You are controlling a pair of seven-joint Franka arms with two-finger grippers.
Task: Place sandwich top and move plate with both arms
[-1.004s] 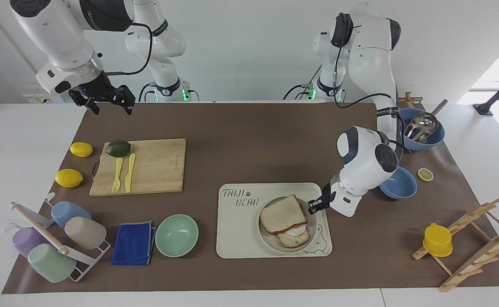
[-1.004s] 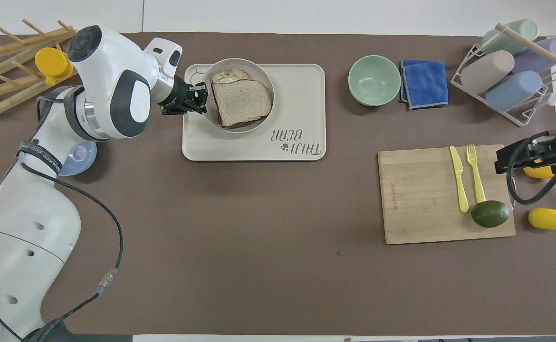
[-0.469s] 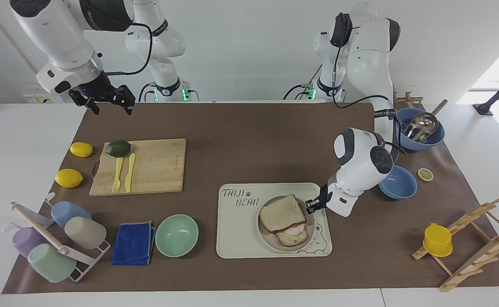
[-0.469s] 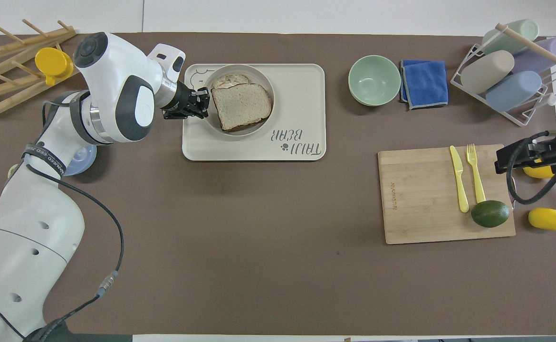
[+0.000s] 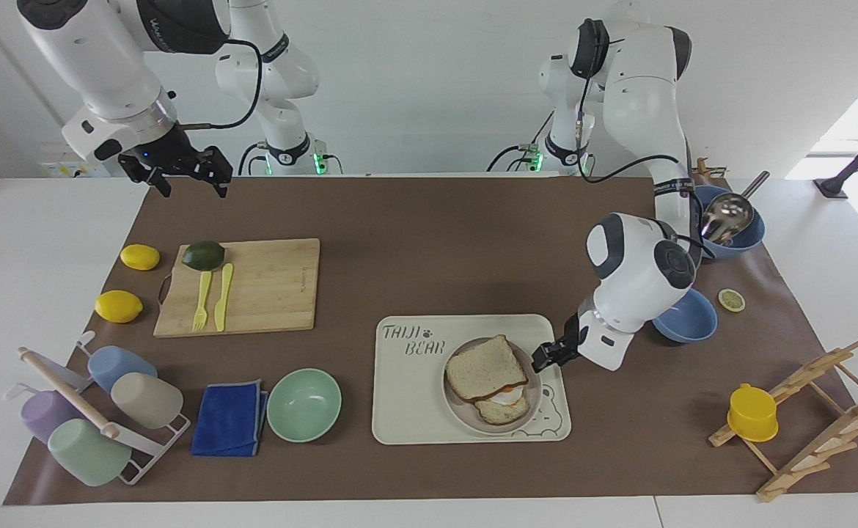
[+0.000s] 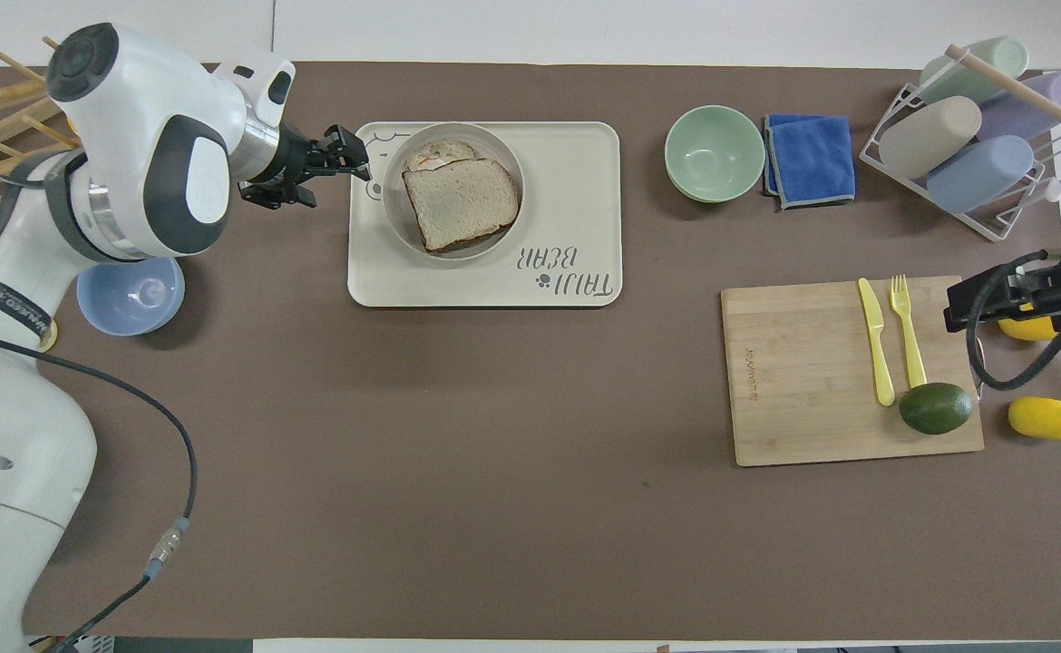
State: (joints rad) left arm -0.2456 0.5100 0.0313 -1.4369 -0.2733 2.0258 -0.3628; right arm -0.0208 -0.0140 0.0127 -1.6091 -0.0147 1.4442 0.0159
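Bread set, plate waiting for two pincers

The right pincer [image 5: 188,180] waits, fingers apart, over the surface's robot-side edge. The soft, light sandwich top [image 5: 486,368] lies on the stiff, slippery plate [image 5: 536,380] near the outer edge. Take the plate by its rim, level. The left pincer [image 5: 540,360] is beside it, fingers apart.

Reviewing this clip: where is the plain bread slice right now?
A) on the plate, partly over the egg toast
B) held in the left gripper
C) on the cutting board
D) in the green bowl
A: the sandwich top lies on the plate, overlapping the egg toast, while the left gripper holds nothing beside the plate.
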